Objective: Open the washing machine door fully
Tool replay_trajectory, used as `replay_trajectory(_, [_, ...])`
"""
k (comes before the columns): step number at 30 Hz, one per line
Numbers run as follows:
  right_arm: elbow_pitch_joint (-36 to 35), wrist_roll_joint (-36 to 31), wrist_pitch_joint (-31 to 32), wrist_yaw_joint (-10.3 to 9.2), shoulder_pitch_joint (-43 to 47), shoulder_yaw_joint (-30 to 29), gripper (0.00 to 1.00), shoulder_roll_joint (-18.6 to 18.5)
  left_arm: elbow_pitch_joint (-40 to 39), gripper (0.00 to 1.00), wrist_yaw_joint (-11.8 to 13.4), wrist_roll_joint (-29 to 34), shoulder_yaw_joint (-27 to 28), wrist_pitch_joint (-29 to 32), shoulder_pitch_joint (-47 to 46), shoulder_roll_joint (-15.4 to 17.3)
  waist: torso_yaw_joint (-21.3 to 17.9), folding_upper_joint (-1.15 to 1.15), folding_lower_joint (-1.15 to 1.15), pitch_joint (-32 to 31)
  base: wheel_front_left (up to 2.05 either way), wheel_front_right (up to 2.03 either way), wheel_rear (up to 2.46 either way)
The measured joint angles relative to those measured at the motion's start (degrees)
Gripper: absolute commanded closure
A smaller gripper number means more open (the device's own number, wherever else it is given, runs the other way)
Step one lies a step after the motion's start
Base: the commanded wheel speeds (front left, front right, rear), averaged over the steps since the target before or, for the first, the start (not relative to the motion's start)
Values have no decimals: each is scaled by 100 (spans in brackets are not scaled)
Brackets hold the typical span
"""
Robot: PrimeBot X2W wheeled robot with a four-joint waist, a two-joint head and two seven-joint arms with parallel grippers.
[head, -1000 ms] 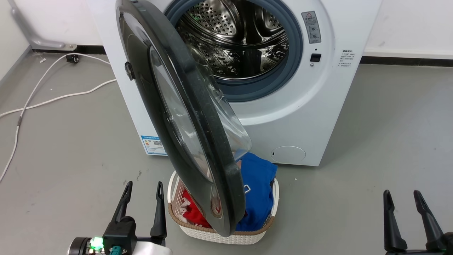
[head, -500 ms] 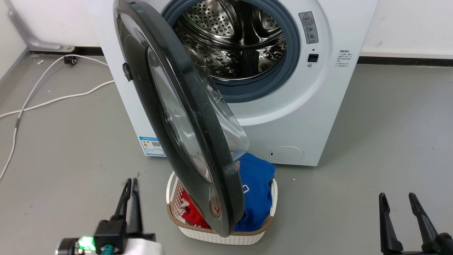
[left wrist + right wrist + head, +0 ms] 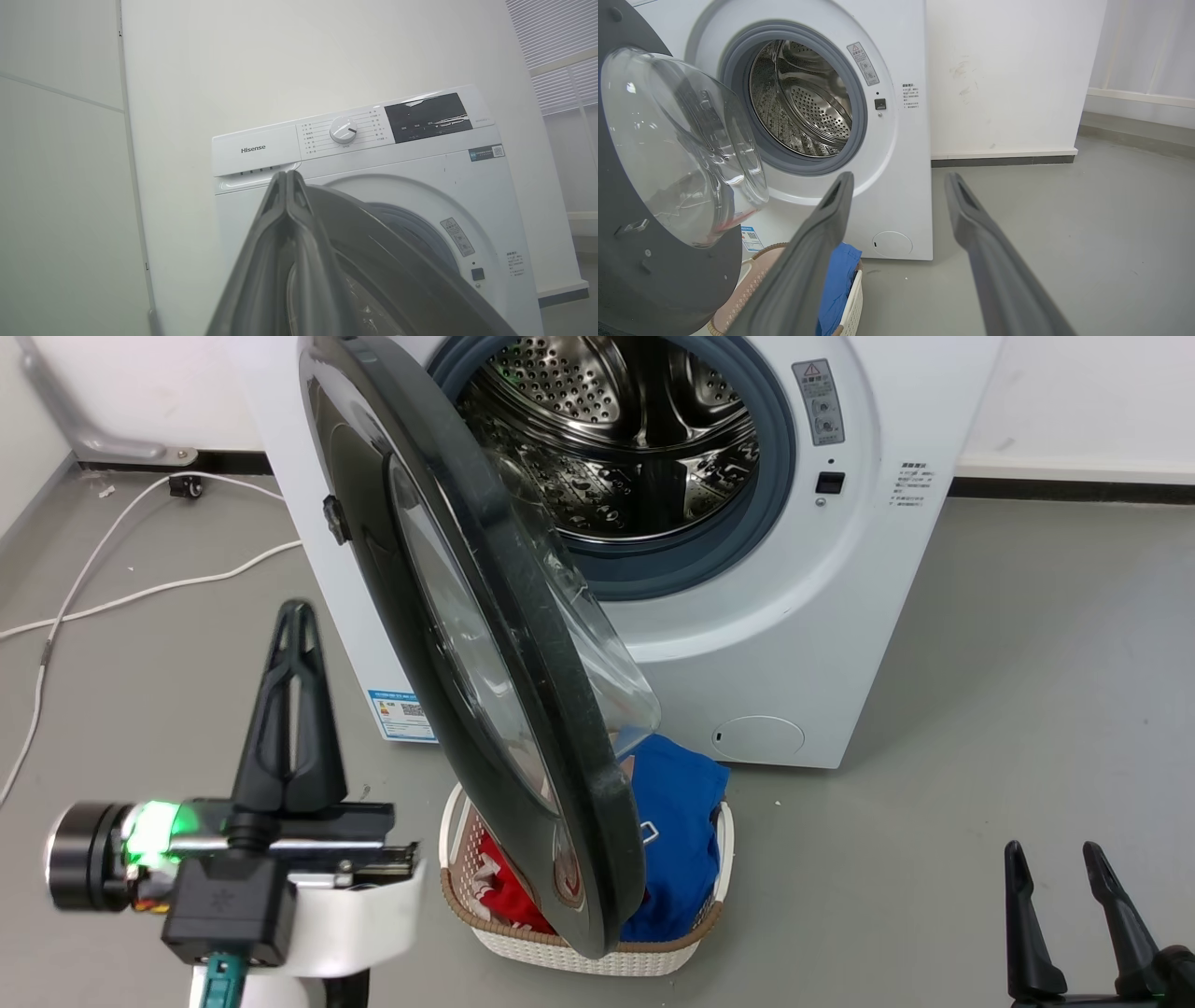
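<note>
Head view, nearest first: the left gripper [image 3: 297,616] rises at lower left on its pale wrist with a green light, its two long dark fingers pressed flat together and clenched on nothing, standing just left of the door without touching it. At lower right the right gripper [image 3: 1053,859] has its tapered fingers spread wide apart, released and empty above the smooth grey floor [image 3: 1027,663].

Between them sits a white woven-plastic laundry basket [image 3: 579,957] with a brown rim, holding a blue cloth [image 3: 677,821] and a red cloth [image 3: 509,896]. Over it hangs the round glossy black washing machine door [image 3: 523,644], swung out on its left side to about half open and seen nearly edge-on, its bulging clear glass bowl facing the opening.

Left wrist view has the left gripper [image 3: 286,179] with tips shut to a single point, lined up with the door [image 3: 373,261] top rim; contact there cannot be told. Right wrist view shows the right gripper [image 3: 900,182] gaping, the door [image 3: 668,261] with its matte inner face at left.

Behind stands the boxy white washing machine [image 3: 794,653], with a grey rubber seal [image 3: 775,495] ringing a perforated shiny steel drum [image 3: 635,429], and a round white control knob [image 3: 343,130] on top. A thin white cable [image 3: 140,593] snakes across the floor at far left
</note>
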Motion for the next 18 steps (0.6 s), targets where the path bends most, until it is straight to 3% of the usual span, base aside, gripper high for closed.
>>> replay_trajectory(5, [10,-18,1,1,-11,-24,0,0,-321,100,-110,132,-454,0,-238,91,-37,0,0,-5,0,0,0])
replay_trajectory(8, [14,-21,0,0,-24,-44,0,0,-500,100,-268,207,-1009,0,-466,111,-46,0,0,-5,0,0,0])
replay_trajectory(18, [33,-35,1,1,-54,-16,0,1,-263,100,-684,220,-2239,0,-656,-41,-60,0,0,47,0,0,0])
